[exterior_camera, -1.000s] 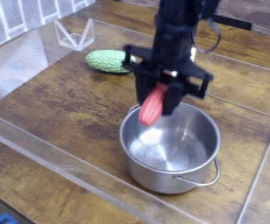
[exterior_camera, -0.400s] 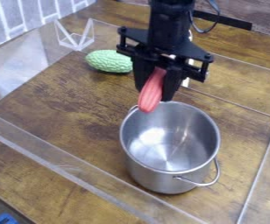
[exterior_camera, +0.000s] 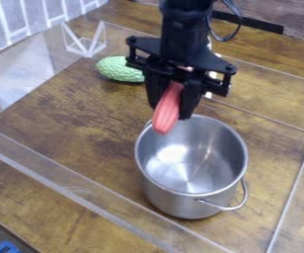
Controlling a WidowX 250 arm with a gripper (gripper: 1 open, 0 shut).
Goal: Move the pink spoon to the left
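pink spoon (exterior_camera: 170,109) thick plastic handle, clamped in gripper (exterior_camera: 176,89), above round steel pot (exterior_camera: 191,166)

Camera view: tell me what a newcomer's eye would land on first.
The black gripper at top centre, shut on the pink spoon, which hangs above the far rim of the steel pot. Next, the bumpy green vegetable on the wooden table, left of the gripper.

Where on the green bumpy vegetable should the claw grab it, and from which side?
Take the green vegetable across its narrow middle, coming straight down from above. It lies flat on the wooden table, elongated, with bare wood along its near long side but the clear plastic wall close to the far one, so fingers may fit only tightly there. For now the claw is shut on the pink spoon, which hangs above the pot.
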